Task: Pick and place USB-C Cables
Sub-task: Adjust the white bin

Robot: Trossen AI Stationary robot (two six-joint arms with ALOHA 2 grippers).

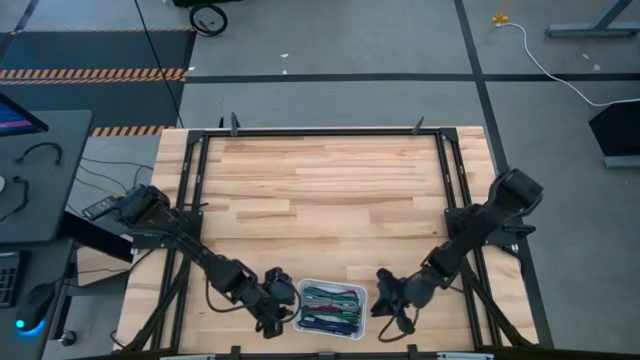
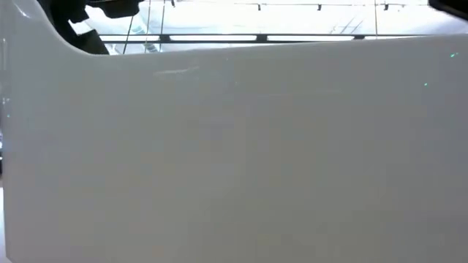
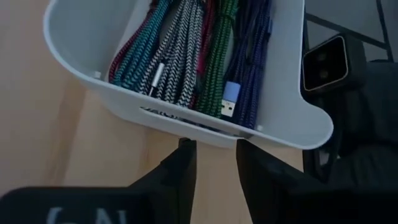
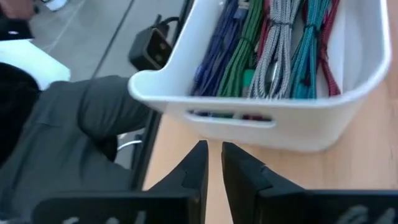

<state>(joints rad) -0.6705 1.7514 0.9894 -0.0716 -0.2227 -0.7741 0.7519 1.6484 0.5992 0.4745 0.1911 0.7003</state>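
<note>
Cables (image 1: 333, 303) bundled in white bin (image 1: 304, 285) at near table edge, long axes spanning left to right. Left gripper (image 1: 277, 312) beside bin's left end, right gripper (image 1: 388, 302) beside right end; both narrowly parted, holding nothing, about equally near.

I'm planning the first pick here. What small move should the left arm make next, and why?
Probably lift the left pincer up over the rim of the white plastic bin and toward the braided USB-C cables. Its fingers sit slightly apart just outside the bin wall, below the rim, and every cable lies bundled inside. The right pincer waits at the opposite end.
</note>
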